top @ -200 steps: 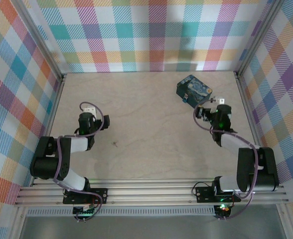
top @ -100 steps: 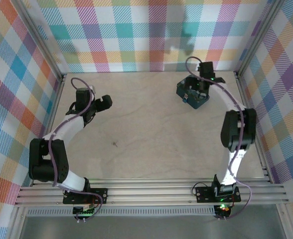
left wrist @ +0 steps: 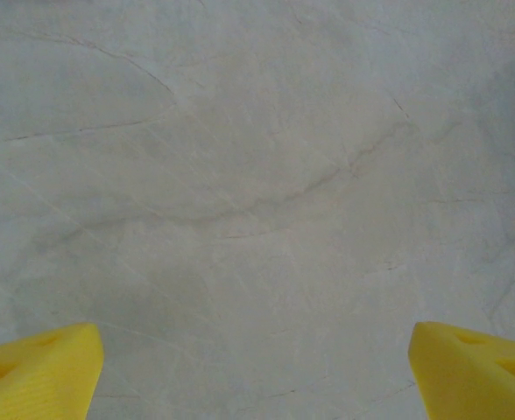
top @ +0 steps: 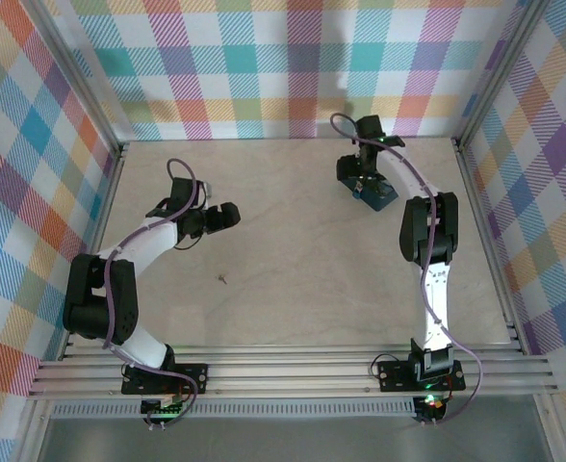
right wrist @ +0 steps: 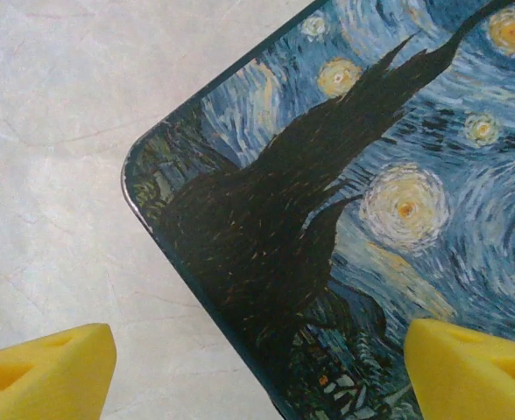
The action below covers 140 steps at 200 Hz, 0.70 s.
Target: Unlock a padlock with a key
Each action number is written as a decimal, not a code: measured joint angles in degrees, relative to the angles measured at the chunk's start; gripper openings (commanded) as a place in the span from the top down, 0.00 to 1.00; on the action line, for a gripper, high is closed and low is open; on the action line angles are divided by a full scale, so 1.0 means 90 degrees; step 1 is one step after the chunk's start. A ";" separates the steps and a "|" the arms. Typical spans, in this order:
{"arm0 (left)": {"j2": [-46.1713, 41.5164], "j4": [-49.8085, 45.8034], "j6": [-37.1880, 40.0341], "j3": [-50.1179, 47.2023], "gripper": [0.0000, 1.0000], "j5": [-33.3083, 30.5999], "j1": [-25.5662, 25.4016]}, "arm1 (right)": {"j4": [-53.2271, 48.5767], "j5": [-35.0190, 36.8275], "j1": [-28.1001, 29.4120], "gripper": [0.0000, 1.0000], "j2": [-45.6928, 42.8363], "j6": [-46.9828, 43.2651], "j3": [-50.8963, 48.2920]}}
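Top external: left gripper well left of tin, above bare table. Left wrist: yellow fingertips at opposite frame edges, jaws wide apart, table grain between them. Tiny dark speck on table, well left of tin and nearer arm bases. Too small to tell if padlock. Right gripper over tin. Right wrist: jaws wide apart, tin's rounded corner and swirl lid below them.
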 measured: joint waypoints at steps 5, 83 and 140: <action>0.0000 0.0000 0.0000 0.0000 0.10 0.0002 -0.0017 | 0.0053 -0.0034 0.0012 0.16 -0.0073 -0.0051 -0.0109; 0.0083 -0.0219 -0.0172 0.0107 0.12 0.0104 -0.0136 | 0.0420 -0.1253 0.0352 0.21 -0.1139 -0.0551 -0.1734; 0.0597 -0.0668 -0.0282 0.0867 0.23 0.0695 -0.0199 | 0.1035 -0.1790 0.0969 0.22 -0.2276 -0.0393 -0.3453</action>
